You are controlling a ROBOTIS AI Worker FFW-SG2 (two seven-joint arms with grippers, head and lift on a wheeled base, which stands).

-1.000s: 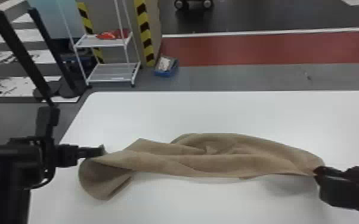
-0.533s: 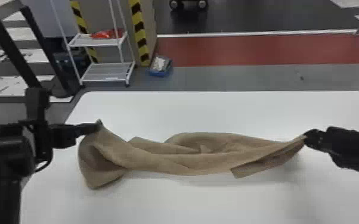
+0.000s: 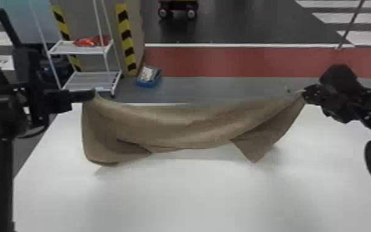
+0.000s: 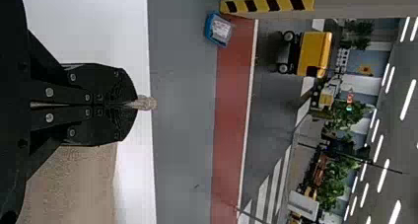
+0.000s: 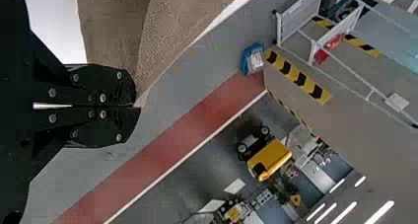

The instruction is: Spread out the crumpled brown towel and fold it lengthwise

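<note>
In the head view the brown towel (image 3: 175, 123) hangs between both grippers, its upper edge sagging and its lower part bunched, with a corner hanging down at the right. My left gripper (image 3: 91, 94) holds its upper left corner; my right gripper (image 3: 303, 92) holds the upper right one. The left wrist view has my left gripper (image 4: 135, 104) shut on a small tuft of the towel (image 4: 74, 179). In the right wrist view my right gripper (image 5: 135, 105) is shut on the towel's (image 5: 162, 36) corner tip.
A white table (image 3: 194, 191) lies beneath the towel. Beyond it on the floor stand a white wire shelf (image 3: 84, 78) at the left and a small blue bin (image 3: 148, 77).
Both grippers have risen and moved away from the robot with the towel's corners. Much of the towel has lifted from the table, and the head view has shifted somewhat.
</note>
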